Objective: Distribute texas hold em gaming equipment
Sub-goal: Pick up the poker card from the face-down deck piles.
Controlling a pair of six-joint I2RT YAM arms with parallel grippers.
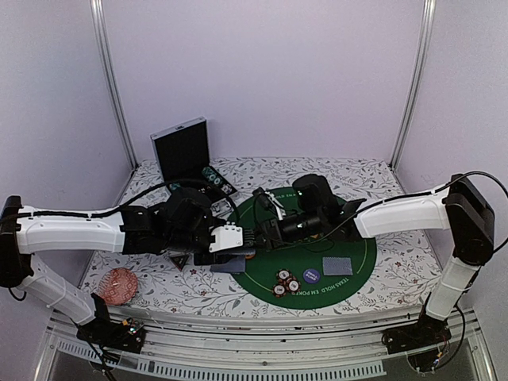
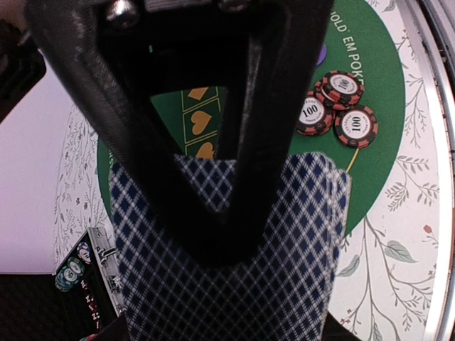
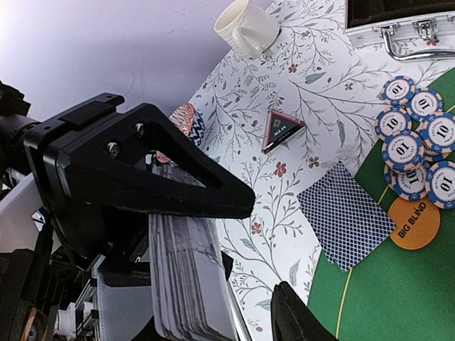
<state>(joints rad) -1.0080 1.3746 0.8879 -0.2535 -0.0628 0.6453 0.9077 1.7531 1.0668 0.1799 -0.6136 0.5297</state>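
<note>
dealing step: card deck (image 3: 186,273) sits btw left gripper (image 1: 240,240) and right gripper (image 1: 260,235), over left edge of the mat (image 1: 357,258). cannot tell which jaws clamp it. next needs one firm grip before other lets go, imo.

Cream mug (image 3: 247,27) and red patterned disc (image 1: 119,286) sit on floral tablecloth (image 1: 357,171).
</note>
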